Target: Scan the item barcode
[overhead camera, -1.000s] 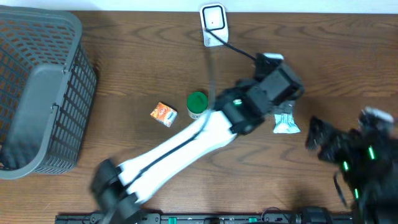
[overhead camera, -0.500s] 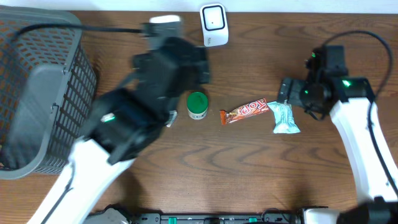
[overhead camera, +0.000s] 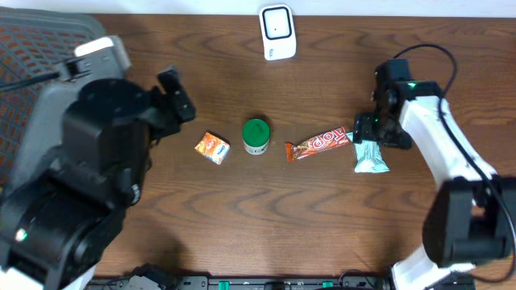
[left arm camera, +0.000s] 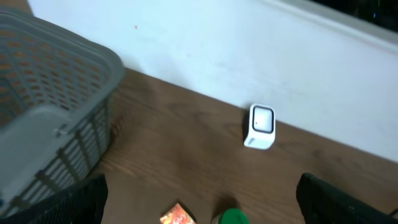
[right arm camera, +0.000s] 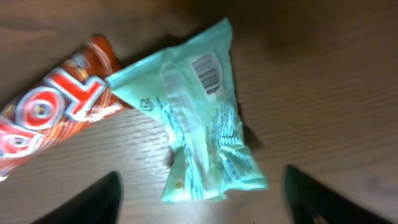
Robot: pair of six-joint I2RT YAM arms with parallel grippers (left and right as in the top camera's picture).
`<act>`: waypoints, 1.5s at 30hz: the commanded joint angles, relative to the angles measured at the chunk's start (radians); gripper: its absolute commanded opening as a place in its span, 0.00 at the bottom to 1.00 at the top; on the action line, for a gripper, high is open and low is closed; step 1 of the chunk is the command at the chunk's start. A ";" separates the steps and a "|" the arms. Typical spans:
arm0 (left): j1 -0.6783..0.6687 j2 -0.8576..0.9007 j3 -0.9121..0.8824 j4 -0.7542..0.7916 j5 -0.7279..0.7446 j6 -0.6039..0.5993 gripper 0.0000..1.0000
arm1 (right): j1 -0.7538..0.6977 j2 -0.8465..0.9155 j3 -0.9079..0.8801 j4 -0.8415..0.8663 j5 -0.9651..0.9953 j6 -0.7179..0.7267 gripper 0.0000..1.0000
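Observation:
A mint-green packet lies flat on the table, its barcode facing up near the top edge. My right gripper is open just above it, one finger on each side, neither touching it. From overhead, the right gripper covers the top end of the packet. The white scanner stands at the table's far edge. My left gripper is open and empty, high above the table and facing the scanner.
A red candy bar lies touching the packet's left corner. A green-lidded can and a small orange box stand in mid-table. A grey mesh basket fills the left side, partly under the left arm.
The left arm swung from mid-table to the left and rose toward the camera. The right gripper dropped closer over the mint-green packet, its jaws a little narrower.

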State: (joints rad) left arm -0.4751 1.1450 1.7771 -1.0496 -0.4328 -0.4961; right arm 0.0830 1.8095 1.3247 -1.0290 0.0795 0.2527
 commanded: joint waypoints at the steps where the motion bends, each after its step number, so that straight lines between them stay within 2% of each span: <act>1: 0.029 -0.038 0.007 -0.015 -0.014 0.014 0.97 | 0.010 0.064 0.020 -0.004 0.017 0.001 0.66; 3: 0.041 -0.050 0.007 -0.028 -0.014 0.014 0.97 | 0.010 0.092 0.020 0.001 0.017 0.001 0.52; 5: 0.049 -0.056 0.007 -0.039 -0.014 0.013 0.97 | 0.010 0.110 0.020 0.008 0.017 0.001 0.51; 7: 0.053 -0.056 0.007 -0.046 -0.014 0.014 0.97 | 0.010 0.125 0.019 0.019 0.019 0.000 0.56; 10: 0.053 -0.056 0.007 -0.053 -0.014 0.013 0.97 | 0.010 0.146 0.014 0.029 0.027 0.001 0.53; 14: 0.053 -0.056 0.007 -0.061 -0.014 0.013 0.97 | 0.010 0.169 0.011 0.026 0.028 0.001 0.23; 20: 0.053 -0.056 0.007 -0.062 -0.014 0.013 0.97 | -0.015 0.145 0.019 0.014 0.029 0.004 0.01; 27: 0.053 -0.056 0.007 -0.071 -0.014 0.013 0.97 | -0.195 0.079 0.026 -0.036 0.126 0.054 0.02; 37: 0.053 -0.055 0.007 -0.072 -0.013 -0.006 0.97 | -0.512 0.074 0.026 0.086 0.103 0.058 0.06; 43: 0.053 -0.055 0.007 -0.072 -0.013 -0.026 0.97 | -0.610 0.074 0.023 0.133 0.024 0.058 0.06; 45: 0.053 -0.055 0.007 -0.072 -0.013 -0.029 0.97 | -0.621 0.074 0.021 0.154 0.024 0.057 0.09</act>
State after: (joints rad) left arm -0.4271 1.0912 1.7771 -1.1191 -0.4324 -0.5049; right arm -0.5240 1.9102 1.3342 -0.8951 0.1379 0.2974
